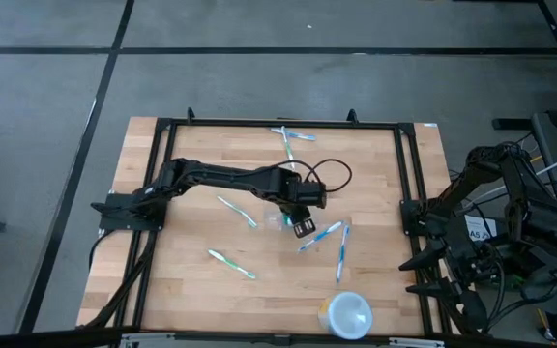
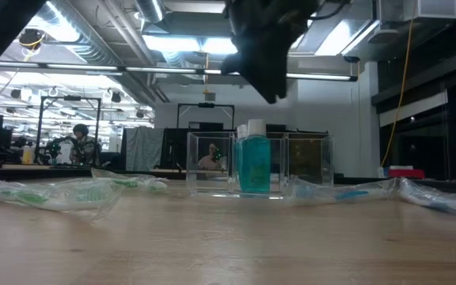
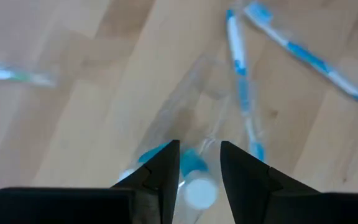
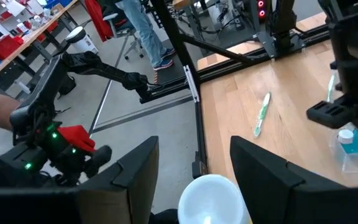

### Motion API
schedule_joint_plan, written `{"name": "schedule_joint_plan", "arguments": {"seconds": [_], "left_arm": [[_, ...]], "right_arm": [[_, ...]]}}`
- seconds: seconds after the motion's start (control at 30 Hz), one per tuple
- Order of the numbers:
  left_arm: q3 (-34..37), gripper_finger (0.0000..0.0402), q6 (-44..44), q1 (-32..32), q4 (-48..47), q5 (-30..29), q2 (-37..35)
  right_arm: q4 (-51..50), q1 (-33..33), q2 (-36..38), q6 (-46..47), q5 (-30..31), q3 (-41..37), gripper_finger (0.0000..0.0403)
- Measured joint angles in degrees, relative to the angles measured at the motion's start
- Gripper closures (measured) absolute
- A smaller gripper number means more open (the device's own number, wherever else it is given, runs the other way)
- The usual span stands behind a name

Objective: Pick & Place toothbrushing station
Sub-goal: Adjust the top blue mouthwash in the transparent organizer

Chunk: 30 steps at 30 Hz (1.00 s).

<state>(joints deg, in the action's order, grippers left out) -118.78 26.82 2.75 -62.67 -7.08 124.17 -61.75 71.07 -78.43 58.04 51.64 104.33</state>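
The toothbrushing station [image 1: 280, 220] is a clear plastic holder standing on the wood near the table's middle. In the low view its see-through compartments [image 2: 212, 168] hold a teal bottle with a white cap [image 2: 253, 162]. My left gripper [image 1: 301, 227] hangs just above the holder, fingers pointing down and open, their tips [image 3: 199, 146] over the bottle's cap [image 3: 199, 191]. In the low view it [image 2: 274, 93] stands clear above the bottle. My right gripper [image 4: 194, 142] waits open and empty off the table's right edge [image 1: 422, 275].
Several wrapped toothbrushes lie around the holder: two on its right [image 1: 319, 236], one on its left [image 1: 238, 211], one nearer the front [image 1: 230, 263], two at the far edge [image 1: 288, 135]. A round white cup [image 1: 348, 314] stands at the front right. A black frame [image 1: 404, 193] borders the table.
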Motion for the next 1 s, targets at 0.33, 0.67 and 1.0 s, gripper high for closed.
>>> {"name": "schedule_joint_plan", "arguments": {"seconds": [0.33, 0.67, 1.0], "left_arm": [[0.2, 0.0351, 2.1, -2.6, -10.3, -5.5, -0.9], [0.5, 0.0400, 0.4, -5.9, -11.4, -0.6, -0.2], [5.7, 0.0400, -1.5, -5.8, -8.9, 4.3, -0.2]], "right_arm": [[0.2, 0.0, 0.0, -0.4, 0.1, 0.0, 0.0201], [1.6, 0.0, 0.0, -1.5, 0.2, 0.0, 0.0201], [2.0, 0.0, 0.0, -3.3, 0.5, 0.0, 0.0201]]}}
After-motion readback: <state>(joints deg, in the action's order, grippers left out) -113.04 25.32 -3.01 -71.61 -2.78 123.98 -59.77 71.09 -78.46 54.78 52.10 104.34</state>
